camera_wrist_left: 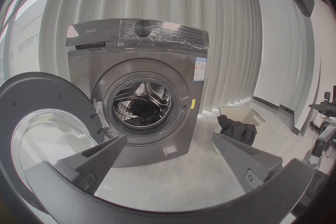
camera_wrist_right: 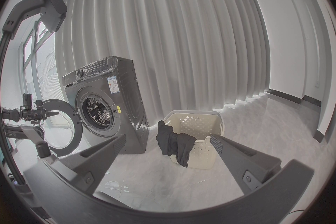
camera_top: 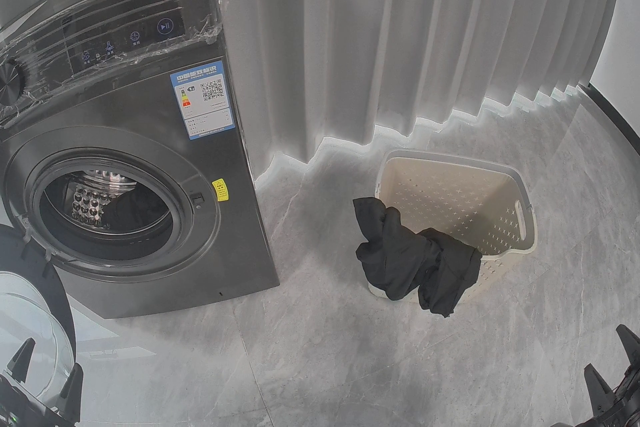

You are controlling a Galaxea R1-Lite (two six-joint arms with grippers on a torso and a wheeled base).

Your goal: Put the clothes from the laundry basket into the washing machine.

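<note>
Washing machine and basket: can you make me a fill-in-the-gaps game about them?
1. The door of the washing machine is ____.
2. The laundry basket stands on the ____.
3. The clothes draped over its rim are coloured ____.
4. The left gripper and right gripper are both ____.
Missing words: open; floor; black; open.

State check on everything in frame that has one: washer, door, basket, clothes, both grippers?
Grey front-loading washing machine: drum holds a dark garment.
Round glass washer door: open wide.
Cream perforated plastic laundry basket: upright.
Black garment: draped over the basket's rim, partly hanging outside.
Left gripper: open, empty.
Right gripper: open, empty.
</note>
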